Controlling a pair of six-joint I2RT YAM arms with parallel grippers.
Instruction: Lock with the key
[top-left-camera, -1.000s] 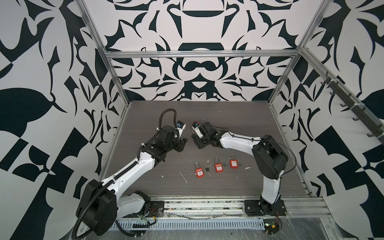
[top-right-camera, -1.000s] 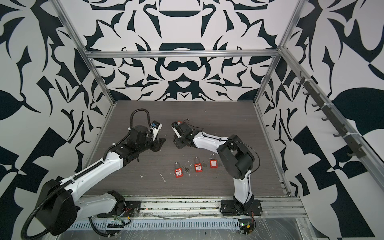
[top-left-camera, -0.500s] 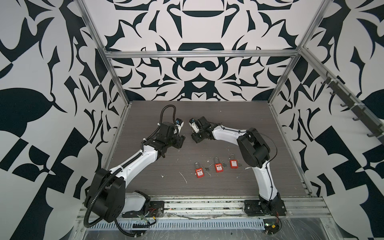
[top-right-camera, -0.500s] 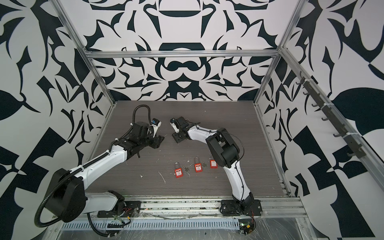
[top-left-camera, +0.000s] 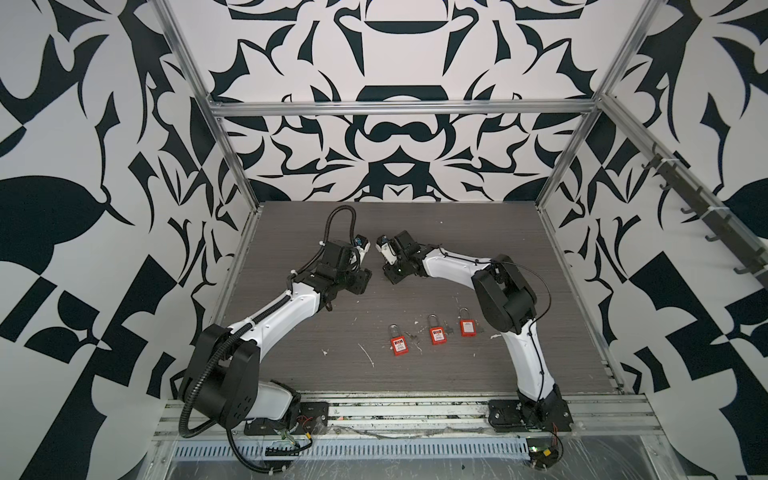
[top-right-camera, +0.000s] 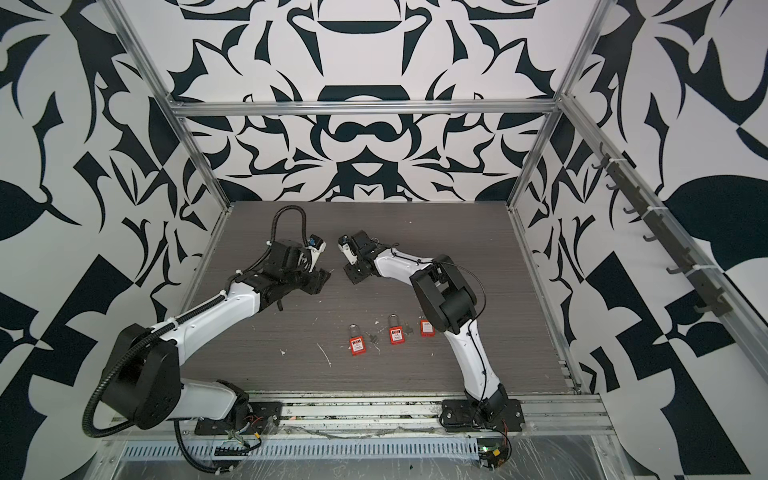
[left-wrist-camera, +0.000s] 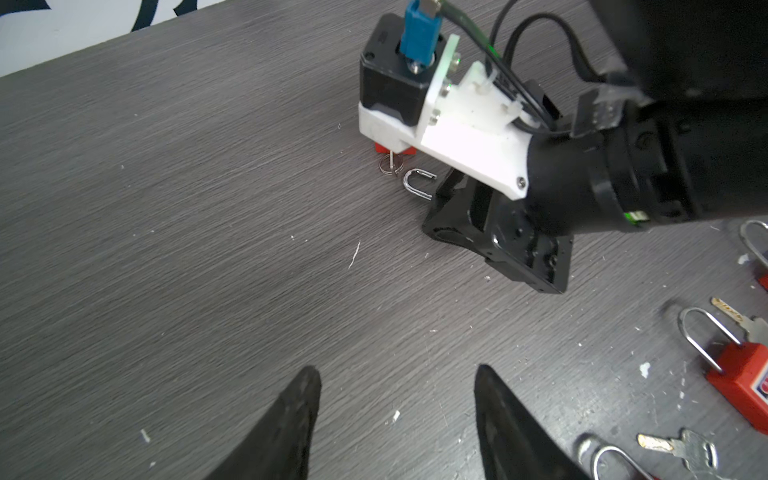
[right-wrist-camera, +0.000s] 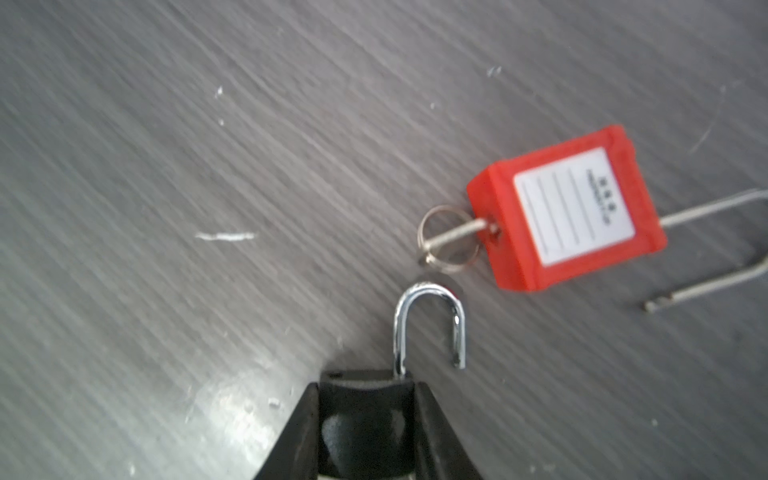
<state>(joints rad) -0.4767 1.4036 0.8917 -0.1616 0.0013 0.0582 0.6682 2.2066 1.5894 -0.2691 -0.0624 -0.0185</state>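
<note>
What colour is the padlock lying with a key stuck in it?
Red padlock with a white label; clearest in the right wrist view.

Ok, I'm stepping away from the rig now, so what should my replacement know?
Left gripper: open, empty, above the table.
Right gripper: fingers shut on a dark lock, shackle open.
Red lock lies beside it, key in, shackle open. Three more red locks sit in a row nearer the front, loose keys by them.
Done: dark lock grasped. Left: close and lock the open ones.
</note>
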